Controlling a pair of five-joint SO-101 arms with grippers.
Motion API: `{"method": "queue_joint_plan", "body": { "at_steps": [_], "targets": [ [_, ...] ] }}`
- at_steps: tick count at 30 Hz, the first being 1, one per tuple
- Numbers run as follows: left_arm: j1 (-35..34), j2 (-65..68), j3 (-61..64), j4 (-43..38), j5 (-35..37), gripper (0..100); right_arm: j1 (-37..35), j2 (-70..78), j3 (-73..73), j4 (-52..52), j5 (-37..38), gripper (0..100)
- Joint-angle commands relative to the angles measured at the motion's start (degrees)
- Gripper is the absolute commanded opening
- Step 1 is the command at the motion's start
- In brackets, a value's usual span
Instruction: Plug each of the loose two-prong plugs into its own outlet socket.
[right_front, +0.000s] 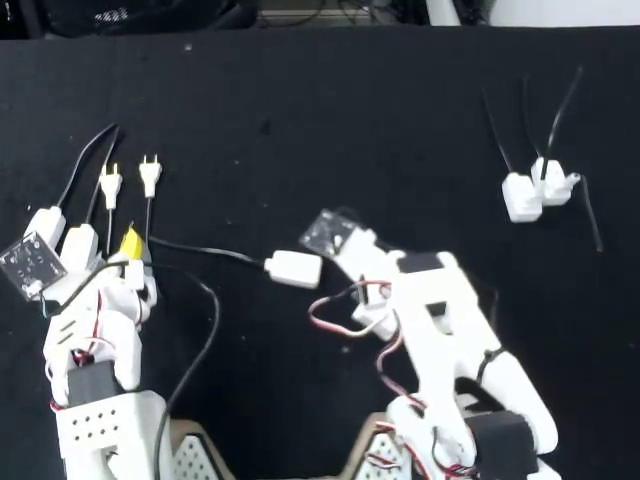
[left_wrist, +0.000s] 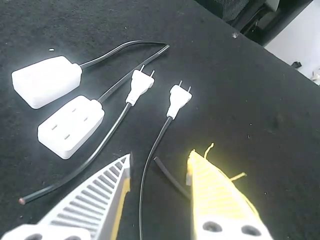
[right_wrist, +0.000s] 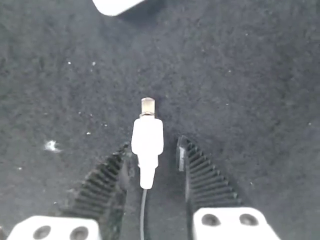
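The middle outlet socket (right_front: 295, 268) lies on the black table (right_front: 300, 110), and its black cable runs off toward the left arm. Just beside this socket, the right gripper (right_wrist: 152, 146) has its fingers spread around a white two-prong plug (right_wrist: 147, 137). The plug sits between them, nearer one finger with a clear gap to the other, so it is not clamped. Its prongs point away from the wrist.

Well to the left of the middle socket in the high view, the left gripper (left_wrist: 160, 156) is partly open and grips nothing. A thin cable (left_wrist: 150, 165) runs between its fingers. Near that gripper, two loose plugs (left_wrist: 139, 85) (left_wrist: 179, 97) lie side by side. Farther still from the middle socket lie two outlet sockets (left_wrist: 71, 124) (left_wrist: 47, 80), apart from the plugs.

Well to the right of the middle socket, two white blocks (right_front: 535, 190) with black cables sit close together.
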Motion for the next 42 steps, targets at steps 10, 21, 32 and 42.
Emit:
{"method": "queue_joint_plan", "body": {
  "at_steps": [10, 21, 32, 42],
  "targets": [
    [-0.5, -0.5, -3.6, 0.1, 0.4, 19, 1.2, -2.5, -1.7, 1.8, 1.1, 0.8],
    [5.1, -0.5, -3.0, 0.2, -1.8, 19, -20.2, -12.4, -13.1, 11.6, -18.6, 1.0],
    [14.5, -0.5, -3.6, 3.8, -6.6, 19, -32.7, -1.4, -6.4, -17.4, -24.4, 1.0],
    [25.9, -0.5, -2.9, 4.2, -11.6, 19, -35.1, -15.2, 4.9, -22.0, -24.4, 1.0]
  ]
}}
